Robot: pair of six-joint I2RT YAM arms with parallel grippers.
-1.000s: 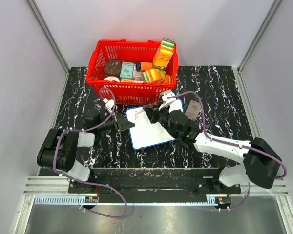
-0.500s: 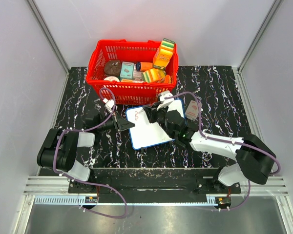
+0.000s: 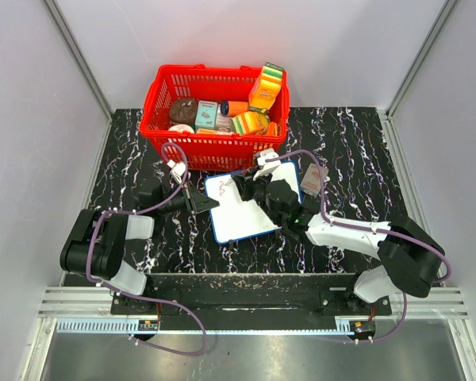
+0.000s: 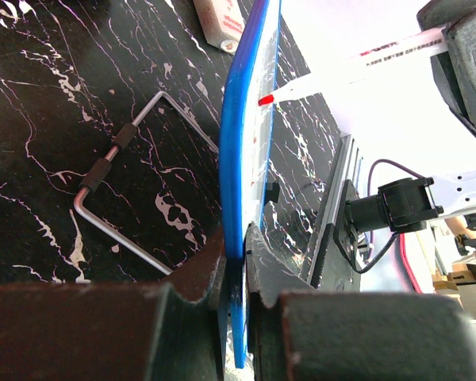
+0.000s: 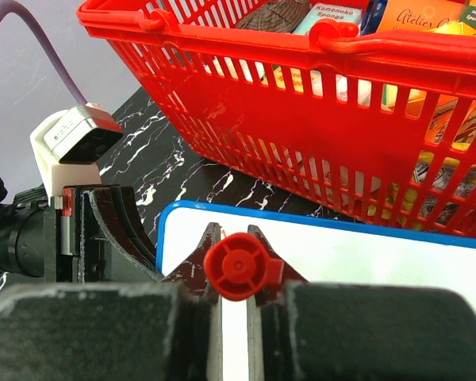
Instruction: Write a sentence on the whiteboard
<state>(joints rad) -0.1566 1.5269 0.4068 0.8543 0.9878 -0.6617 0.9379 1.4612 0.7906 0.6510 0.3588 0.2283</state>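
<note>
- Black marble-pattern table carries every item listed below
- Red basket, a plastic lattice type filled with packaged goods, stands at the far middle of the table; it is the reference for all positions
- Whiteboard, white with a thin blue frame, lies just on the near side of the red basket, its far edge close to the basket's front wall
- Right gripper is over the board's far portion, directly in front of the basket wall; its jaws are closed tight around a marker, whose red end cap shows between the fingers in the right wrist view
- Left gripper is on the near-left side of the basket; its jaws are pinched onto the whiteboard's blue frame, as the left wrist view shows
- Marker tip meets the white surface near the corner closest to the basket
- Small packet lies near the basket's right front corner
- Sentence: a few red strokes at the tip, too small to read
</note>
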